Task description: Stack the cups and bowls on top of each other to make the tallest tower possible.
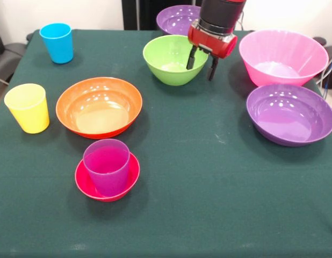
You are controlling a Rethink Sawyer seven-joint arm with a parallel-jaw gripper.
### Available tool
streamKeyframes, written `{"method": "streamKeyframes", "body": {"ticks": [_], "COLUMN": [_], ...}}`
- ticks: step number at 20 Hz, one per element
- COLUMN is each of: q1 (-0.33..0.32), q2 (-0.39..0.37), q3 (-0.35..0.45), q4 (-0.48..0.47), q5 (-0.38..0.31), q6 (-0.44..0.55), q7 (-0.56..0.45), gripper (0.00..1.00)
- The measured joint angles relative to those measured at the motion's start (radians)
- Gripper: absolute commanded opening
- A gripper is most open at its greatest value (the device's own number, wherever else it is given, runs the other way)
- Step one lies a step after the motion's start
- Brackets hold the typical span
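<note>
Overhead, claw (202,64) open, green bowl (175,59) rim

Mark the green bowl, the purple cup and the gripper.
green bowl (168,67): front view, inner wall left of the gripper.
purple cup (107,167): front view, side wall; it stands in the red bowl (85,183).
gripper (202,61): front view, midway between fingertips, open.

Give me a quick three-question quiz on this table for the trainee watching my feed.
1. True or false: the purple cup stands in the red bowl.
2. Which bowl is the gripper at? A) green bowl B) pink bowl C) wide orange bowl
3. Fill in: the yellow cup stands upright on the ____.

Key: 1 true; 2 A, fingers open at its rim; 3 table.
</note>
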Motion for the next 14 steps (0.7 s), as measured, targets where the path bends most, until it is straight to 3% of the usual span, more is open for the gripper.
{"method": "streamKeyframes", "body": {"ticks": [1, 2, 14], "q1": [0.000, -0.001, -0.002], "q2": [0.000, 0.000, -0.012], "q3": [0.000, 0.000, -0.004], "q4": [0.000, 0.000, 0.010], "q5": [0.000, 0.000, 0.000], "q6": [0.000, 0.000, 0.000], "q7": [0.000, 0.000, 0.000], "gripper": [1.00, 0.00, 0.00]}}
